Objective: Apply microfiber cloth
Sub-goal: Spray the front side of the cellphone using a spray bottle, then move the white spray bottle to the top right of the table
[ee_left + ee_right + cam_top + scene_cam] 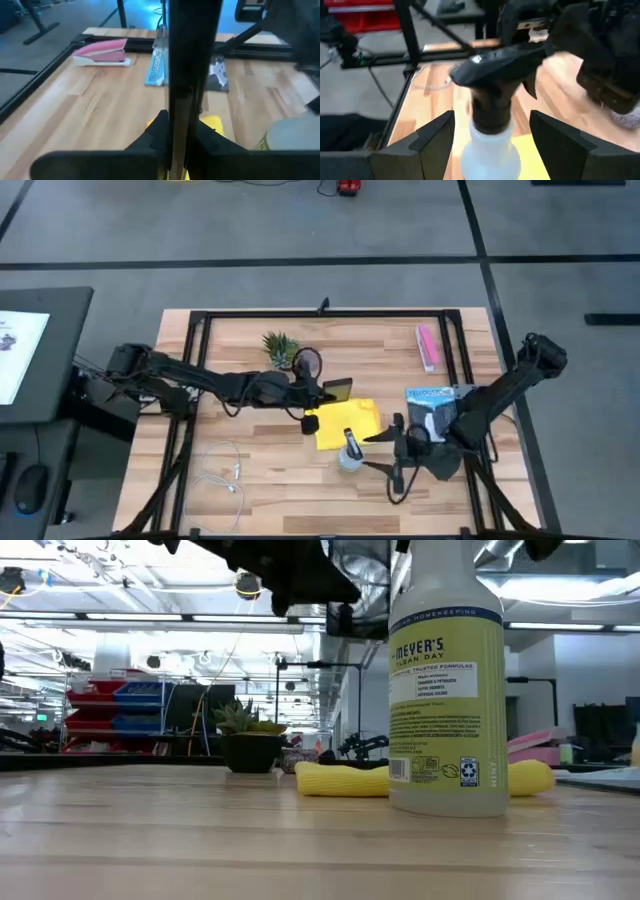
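Observation:
The yellow microfiber cloth (348, 424) lies flat on the table's middle; the low view shows it (335, 779) behind a spray bottle (445, 690). The bottle (351, 452) stands upright on the table at the cloth's near edge. My left gripper (322, 392) reaches in from the left, shut on a black smartphone (339, 390) above the cloth's far edge. My right gripper (495, 137) is open; its fingers stand on either side of the bottle's neck (490, 145), below the black trigger head, without touching it. My left gripper pinches the smartphone between its two fingers (155, 135), at the phone's end nearest the arm (187, 125). The fingers come level from the table's left. The phone shows edge-on in the wrist view and is lifted clear of the table.
A small potted plant (280, 348) stands far left of the cloth. A pink and white stapler and a blue packet (430, 398) lie at the right. A white cable (222, 470) lies near left. A black frame (330, 314) rims the table.

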Available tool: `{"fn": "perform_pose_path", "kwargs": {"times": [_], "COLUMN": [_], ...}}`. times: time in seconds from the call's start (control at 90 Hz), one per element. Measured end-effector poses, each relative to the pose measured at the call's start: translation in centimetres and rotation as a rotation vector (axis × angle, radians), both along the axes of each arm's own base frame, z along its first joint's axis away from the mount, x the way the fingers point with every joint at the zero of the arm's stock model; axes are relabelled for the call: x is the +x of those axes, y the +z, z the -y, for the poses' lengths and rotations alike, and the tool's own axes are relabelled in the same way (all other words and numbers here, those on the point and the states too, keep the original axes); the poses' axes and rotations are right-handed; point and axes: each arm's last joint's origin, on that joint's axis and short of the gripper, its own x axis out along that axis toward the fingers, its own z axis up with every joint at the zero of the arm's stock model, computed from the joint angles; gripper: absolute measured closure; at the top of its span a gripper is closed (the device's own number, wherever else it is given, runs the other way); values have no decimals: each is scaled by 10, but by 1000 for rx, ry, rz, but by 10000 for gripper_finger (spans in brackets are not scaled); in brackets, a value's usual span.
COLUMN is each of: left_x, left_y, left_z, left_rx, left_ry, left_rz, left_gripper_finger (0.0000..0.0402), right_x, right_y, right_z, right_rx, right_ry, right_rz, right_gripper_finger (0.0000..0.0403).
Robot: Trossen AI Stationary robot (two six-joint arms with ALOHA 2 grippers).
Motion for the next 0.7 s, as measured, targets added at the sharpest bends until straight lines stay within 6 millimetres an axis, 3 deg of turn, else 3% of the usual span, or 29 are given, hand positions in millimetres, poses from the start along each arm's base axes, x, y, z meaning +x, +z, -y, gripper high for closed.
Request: {"fn": "perform_pose_path", "kwargs": {"times": [0.189,0.433,0.7], "left_x": [0,-1,3], "left_y": [-2,-4,-13], "left_z": [1,3,10], "left_rx": [-25,-140,-149], "left_ry": [2,7,-11], "left_rz": [-12,-6,-29], "left_gripper_finger": [389,389,389], "right_x": [13,37,44], "right_y": [-17,-15,-14], "right_z": [-14,-31,-28], "right_rx": [-12,-173,-147], "right_ry": [-22,-152,-220], "right_rz": [6,4,23], "right_gripper_finger": [154,154,154]}}
